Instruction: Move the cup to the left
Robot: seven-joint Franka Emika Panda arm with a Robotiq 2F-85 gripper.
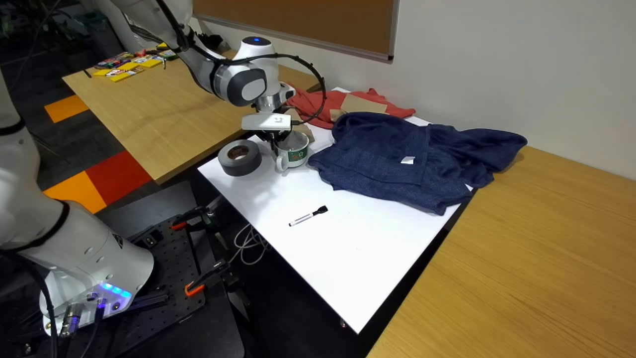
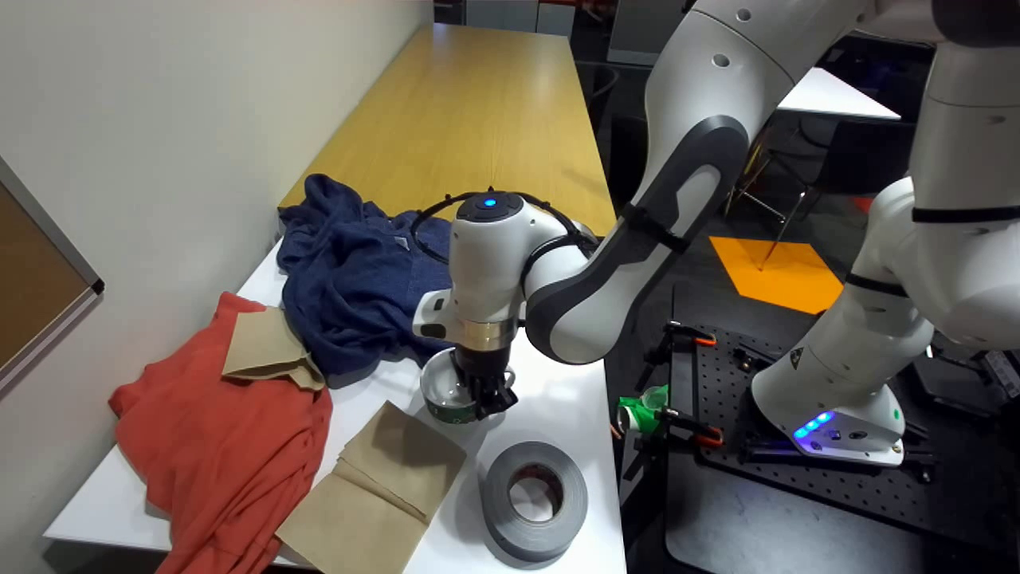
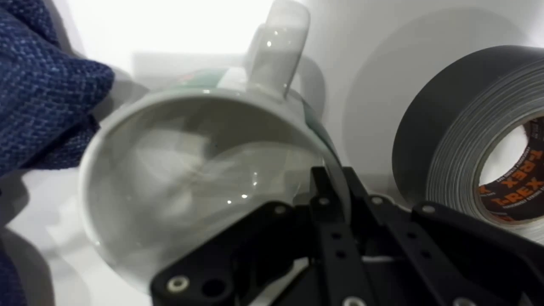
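Your gripper [image 3: 334,180] is pinching the wall of the cup [image 3: 204,170], one finger sitting inside and one outside. You are holding the cup between the tape roll [image 1: 243,167] and the navy cloth [image 1: 397,154], over the white table [image 1: 348,263]; I can't tell whether its base is touching. Brown paper [image 2: 362,514] is lying near the tape roll, the red cloth [image 2: 231,434] is spreading farther out, and a marker [image 1: 303,218] is resting apart from the cup.
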